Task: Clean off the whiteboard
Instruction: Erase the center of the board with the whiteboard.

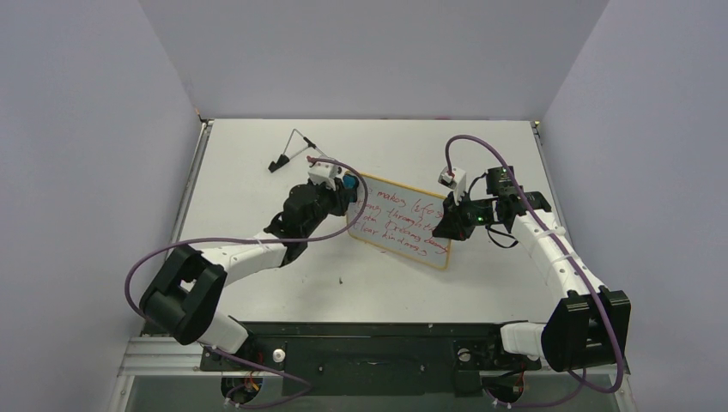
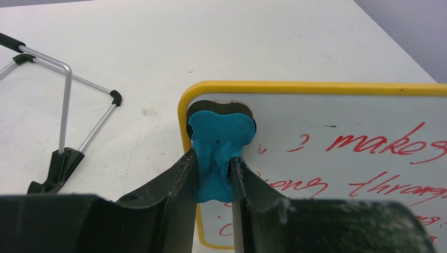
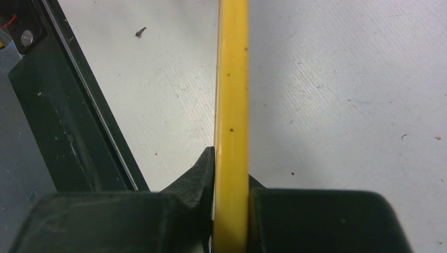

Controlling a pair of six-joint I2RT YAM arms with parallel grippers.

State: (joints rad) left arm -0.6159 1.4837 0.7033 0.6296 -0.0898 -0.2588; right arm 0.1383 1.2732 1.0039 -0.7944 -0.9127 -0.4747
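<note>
The left fingers (image 2: 188, 171) are part-way closed and clamped on a blue eraser (image 2: 219, 139), one finger on each side of its narrow lower part. The eraser's rounded head, with a black backing behind it, sits against the face of the whiteboard (image 2: 342, 153), right in the rounded corner by the yellow rim. The right fingers (image 3: 205, 169) are clenched tight on the whiteboard's (image 3: 232, 84) rim, one finger on each face, so that view shows the board edge-on as a yellow strip.

In the right wrist view the writing and both faces are out of sight, and the rim runs out of the picture at top and bottom. In the left wrist view the board is cut off at the right, the eraser's lower end shows between the fingers, and the red handwriting is only partly readable. A wire stand (image 2: 66, 95) with black feet lies on the counter (image 2: 158, 42), apart from the board and partly cut off at the left edge.

From above, the whiteboard (image 1: 399, 221) spans the gap between the two arms, turned at an angle, its written face towards the camera. The left fingers (image 1: 342, 196) are at its far left corner and the right fingers (image 1: 446, 225) at its right edge. Whether its lower edge touches the counter (image 1: 360, 287) I cannot tell
</note>
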